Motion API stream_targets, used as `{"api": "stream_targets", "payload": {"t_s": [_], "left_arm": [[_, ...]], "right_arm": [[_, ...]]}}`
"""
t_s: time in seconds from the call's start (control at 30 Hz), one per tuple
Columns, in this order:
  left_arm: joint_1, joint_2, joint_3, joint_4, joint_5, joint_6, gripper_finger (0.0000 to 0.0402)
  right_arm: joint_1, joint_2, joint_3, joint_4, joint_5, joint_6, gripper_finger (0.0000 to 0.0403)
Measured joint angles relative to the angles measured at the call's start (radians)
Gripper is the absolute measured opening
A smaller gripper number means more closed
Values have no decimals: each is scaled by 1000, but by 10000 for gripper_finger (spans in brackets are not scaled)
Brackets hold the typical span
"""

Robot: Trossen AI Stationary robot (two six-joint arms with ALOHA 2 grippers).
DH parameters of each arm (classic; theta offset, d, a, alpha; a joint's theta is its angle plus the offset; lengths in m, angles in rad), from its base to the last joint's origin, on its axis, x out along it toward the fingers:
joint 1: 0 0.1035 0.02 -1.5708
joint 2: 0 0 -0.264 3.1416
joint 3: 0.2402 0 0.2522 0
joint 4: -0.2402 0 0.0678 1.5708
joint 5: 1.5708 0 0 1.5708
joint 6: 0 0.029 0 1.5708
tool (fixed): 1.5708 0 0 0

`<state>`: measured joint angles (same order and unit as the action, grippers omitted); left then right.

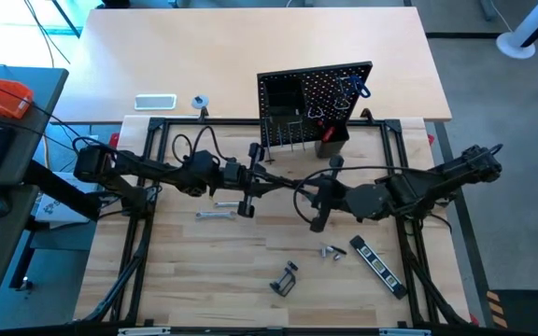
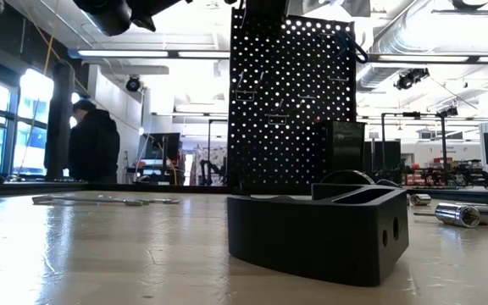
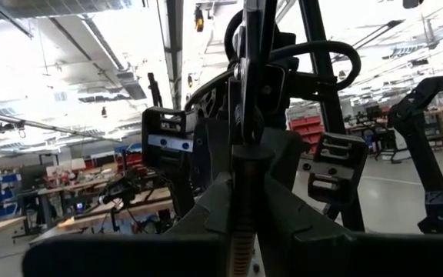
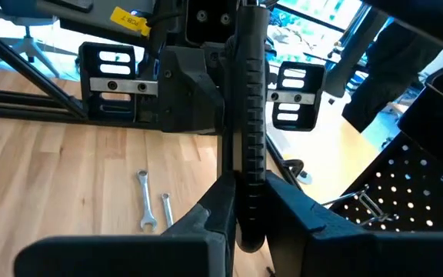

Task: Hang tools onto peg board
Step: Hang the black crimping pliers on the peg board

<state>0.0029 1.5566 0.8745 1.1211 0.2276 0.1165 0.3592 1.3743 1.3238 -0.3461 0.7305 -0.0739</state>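
A long black tool (image 1: 286,183) with a ribbed handle hangs level above the middle of the table, in front of the peg board (image 1: 316,98). My left gripper (image 1: 258,179) is shut on its thin end, my right gripper (image 1: 311,189) on its handle. The two face each other. Two silver wrenches (image 1: 215,215), a black clamp (image 1: 286,278) and a black striped bar (image 1: 378,263) lie flat on the table. A blue-handled key (image 1: 358,89) hangs on the board, and a black bin (image 1: 332,140) sits at the board's foot. My left gripper pinches the tool's thin, threaded-looking shaft (image 3: 241,231) between its two fingers. The fingers come level from the table's left and lie along the tool, which runs straight on toward the other gripper, clear of the table. My right gripper pinches the ribbed black handle (image 4: 251,165) between its two fingers. The fingers come nearly level from the table's right and lie along the handle. The tool is lifted clear of the table.
A white flat rectangle (image 1: 155,102) and a small tape roll (image 1: 200,101) lie left of the peg board. Small metal parts (image 1: 332,252) lie near the striped bar. A black block (image 2: 316,229) fills the low view's front. A person (image 2: 91,140) stands in the room behind.
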Motion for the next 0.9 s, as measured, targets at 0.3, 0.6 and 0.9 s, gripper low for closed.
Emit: {"api": "stream_targets", "payload": {"t_s": [0.3, 0.6, 0.9], "left_arm": [[-1, 0, 2, 7, 3, -8, 28], [-1, -1, 5, -1, 18, -11, 23], [-1, -1, 8, -15, 14, -12, 23]], "right_arm": [[-34, 33, -1, -5, -60, 42, 44], [-39, 44, -4, 17, -64, 21, 44], [-6, 46, -7, -25, 19, -2, 94]]}}
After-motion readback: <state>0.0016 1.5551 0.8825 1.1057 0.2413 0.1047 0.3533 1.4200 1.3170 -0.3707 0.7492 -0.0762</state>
